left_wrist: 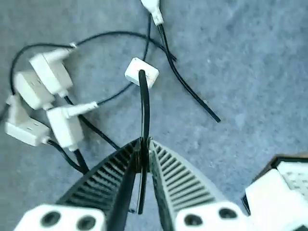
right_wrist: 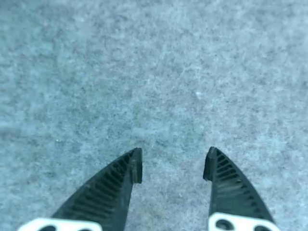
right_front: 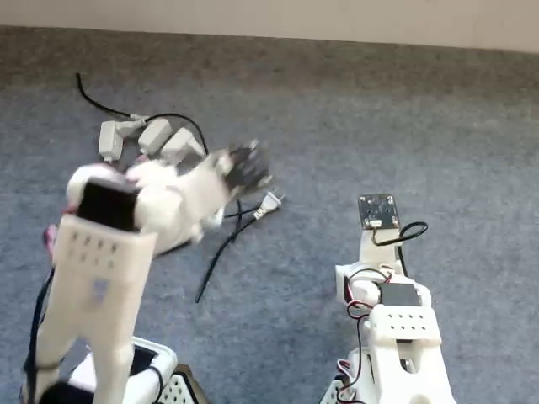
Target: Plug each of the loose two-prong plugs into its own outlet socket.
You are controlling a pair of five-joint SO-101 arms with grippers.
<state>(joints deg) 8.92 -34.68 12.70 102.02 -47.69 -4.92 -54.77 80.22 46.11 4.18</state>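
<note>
The task seems to be at a late stage; no plug is being pushed into a socket at this moment. The left gripper (left_wrist: 143,147) has its fingers pressed together on a black cord (left_wrist: 144,103), pinching it a little behind a white socket (left_wrist: 141,73); so it holds the socket by the cord and not by the body. This socket is near the group of outlet sockets (left_wrist: 48,72), on the side of the group towards the right arm, but apart from every other socket; whether it hangs above the grey carpet (left_wrist: 250,72) or touches it cannot be told. A plug (right_front: 269,202) lies loose on the carpet, farther from the group than the held socket; its own cord trails away from the group. Three of the socket blocks show a slim white piece with a black lead at one end; it is a plug already seated. The right gripper (right_wrist: 173,166) is well apart from the sockets, above bare carpet; its fingers are spread with nothing between them. By judgement, one plug remains to be inserted; the held socket is probably to take it.
</note>
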